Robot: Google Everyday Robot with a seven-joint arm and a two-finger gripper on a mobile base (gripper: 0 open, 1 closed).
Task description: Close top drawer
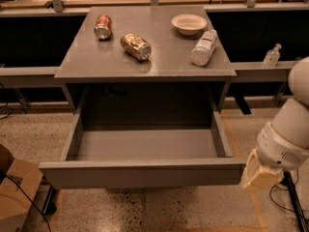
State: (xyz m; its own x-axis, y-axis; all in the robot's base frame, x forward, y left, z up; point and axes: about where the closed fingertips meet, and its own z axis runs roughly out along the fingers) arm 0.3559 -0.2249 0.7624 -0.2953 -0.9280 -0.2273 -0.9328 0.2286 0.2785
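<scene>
- My claw (260, 174): low at the right of the view, at the right end of the top drawer's front panel. I cannot tell whether it touches the panel.
- Claw state: cannot tell. The beige end of my arm shows only as one block.
- My arm (286, 137): white rounded housing, rising from the claw to the right edge of the view.
- Top drawer (145, 172): pulled well out of the cabinet, with its grey floor and both side walls in view.
- Drawer front: plain flat grey panel, level, on the side nearest the camera.
- Tabletop (87, 62): grey, above and behind the open drawer.
- Red can (103, 26): rear left of the tabletop.
- Gold can (135, 46): on its side near the tabletop's middle, just right of the red can.
- Bowl (189, 23): pale, upright, rear right of the tabletop.
- White bottle (203, 47): on its side near the right edge, just in front of the bowl.
- Clear bottle (272, 56): upright on the ledge to the right of the cabinet.
- Cardboard box (14, 192): on the speckled floor, lower left.
</scene>
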